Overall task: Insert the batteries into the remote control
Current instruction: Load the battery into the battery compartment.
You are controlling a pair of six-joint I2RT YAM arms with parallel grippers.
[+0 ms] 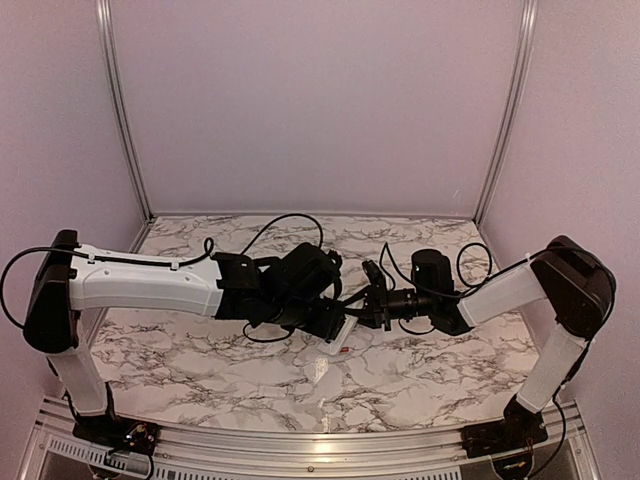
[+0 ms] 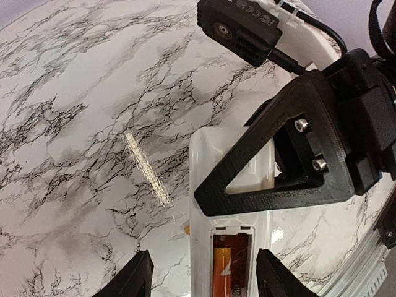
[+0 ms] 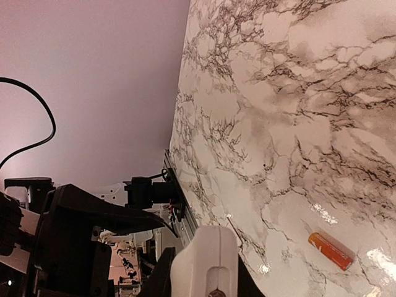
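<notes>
Left gripper (image 2: 205,273) apart; right gripper (image 3: 203,277) clamps remote (image 2: 213,151); right wrist reveals 1 loose battery (image 3: 331,250).

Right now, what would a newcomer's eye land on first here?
Both arms meet mid-table at the white remote control, which the right fingers clamp. Its back recess faces up with one orange battery seated inside, and the left fingers stand open on either side of it. A second battery lies loose on the marble table.
</notes>
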